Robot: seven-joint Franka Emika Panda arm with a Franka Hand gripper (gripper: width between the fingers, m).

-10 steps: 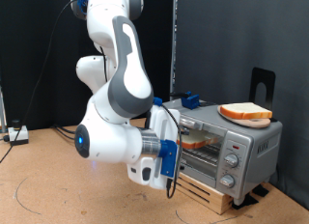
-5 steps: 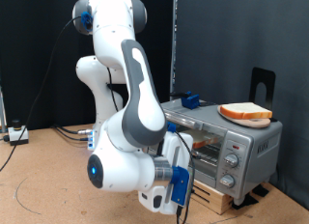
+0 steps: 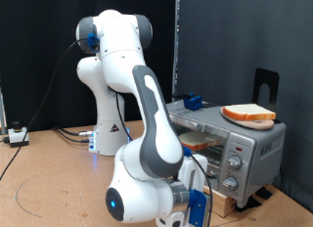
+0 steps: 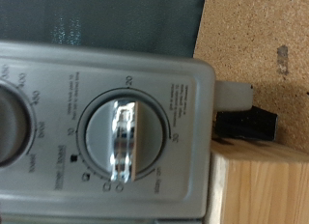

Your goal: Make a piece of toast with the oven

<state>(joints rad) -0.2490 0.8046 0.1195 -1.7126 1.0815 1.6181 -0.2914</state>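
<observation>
**Before the control panel: arm lowered to the oven's knobs**

At the exterior view's bottom, the gripper (image 3: 201, 209) sits low, partly cut off by the frame edge and in front of the oven (image 3: 225, 144); its fingers appear in neither view, so their opening cannot be told, and nothing is seen held. The wrist view fills with the grey control panel, centred on one timer knob (image 4: 123, 139) whose bar grip stands nearly upright; part of a second knob (image 4: 12, 118) shows at the frame edge. The oven rests on a wooden base (image 3: 217, 197). Behind the glass door, one piece of toast (image 3: 201, 142) lies on the rack, so loading appears complete and the door looks shut. A second, alike slice (image 3: 248, 113) sits on a pinkish-beige plate (image 3: 246, 123) on the oven's roof. Judging by the camera's aim, the dial-setting stage is in hand; toasting itself, and removal of the slice, seem not yet done.
</observation>
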